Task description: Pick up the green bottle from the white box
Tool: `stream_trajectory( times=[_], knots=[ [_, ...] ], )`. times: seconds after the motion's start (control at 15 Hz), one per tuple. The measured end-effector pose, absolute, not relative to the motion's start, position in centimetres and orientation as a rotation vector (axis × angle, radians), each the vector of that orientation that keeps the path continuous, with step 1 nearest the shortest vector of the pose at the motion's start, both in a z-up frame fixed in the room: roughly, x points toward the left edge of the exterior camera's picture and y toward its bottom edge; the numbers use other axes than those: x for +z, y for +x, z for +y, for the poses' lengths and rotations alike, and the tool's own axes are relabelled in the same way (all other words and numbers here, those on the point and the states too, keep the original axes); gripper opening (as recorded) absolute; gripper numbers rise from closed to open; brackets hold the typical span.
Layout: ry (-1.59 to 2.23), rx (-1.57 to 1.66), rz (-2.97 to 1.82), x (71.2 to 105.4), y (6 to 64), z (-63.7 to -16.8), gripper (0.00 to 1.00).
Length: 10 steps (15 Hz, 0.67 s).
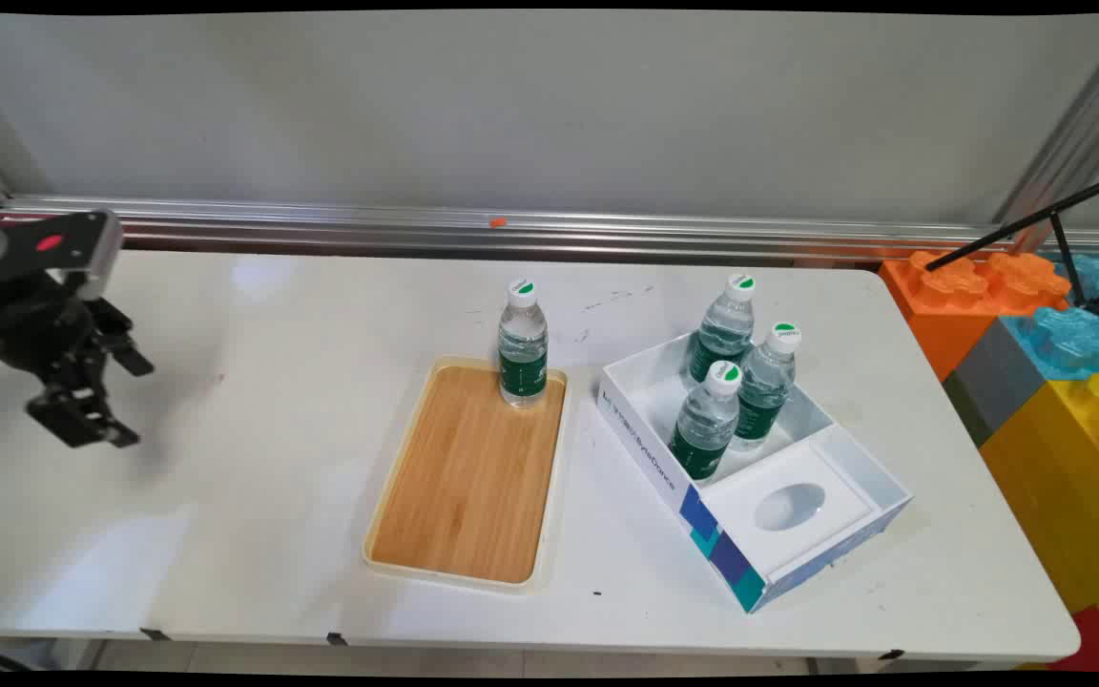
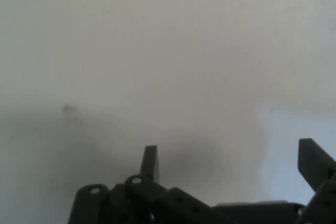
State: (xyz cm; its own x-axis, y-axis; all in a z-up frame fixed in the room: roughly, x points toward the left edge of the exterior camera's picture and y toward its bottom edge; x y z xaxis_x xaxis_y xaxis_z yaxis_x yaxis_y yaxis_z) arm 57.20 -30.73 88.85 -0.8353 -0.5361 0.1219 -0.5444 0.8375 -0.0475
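My black gripper [image 1: 125, 396] hangs above the table's left side, open, with nothing between its fingers. In the hand view the gripper [image 2: 231, 163] looks down on bare white tabletop, its two fingertips [image 2: 150, 162] spread wide apart. A clear water bottle [image 1: 523, 343] with a green label and white cap stands upright on the far end of a wooden tray [image 1: 464, 487] at mid-table, well to the gripper's right. Three more bottles [image 1: 736, 386] stand upright in a white box [image 1: 778, 534] right of the tray.
The box's near part has a white insert with an oval hole [image 1: 790, 506]. Big orange, blue, grey and yellow toy blocks [image 1: 1036, 334] stand off the table's right end. A black tripod leg [image 1: 1026, 224] crosses above them. An aluminium rail [image 1: 511, 229] runs along the wall.
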Motion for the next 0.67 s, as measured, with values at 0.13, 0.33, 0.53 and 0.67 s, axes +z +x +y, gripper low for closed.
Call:
stream_trajectory(
  times=[0.13, 0.33, 0.53, 0.67],
  knots=[
    [0.878, 0.138, -2.875, 88.5, 55.3, -31.1, 1.0],
    [0.921, 0.153, -2.795, 88.7, 50.8, -32.2, 1.0],
    [0.945, 0.162, -2.731, 89.6, 44.7, -33.9, 1.0],
    [0.927, 0.168, -2.697, 90.3, 40.2, -35.3, 1.0]
  ],
)
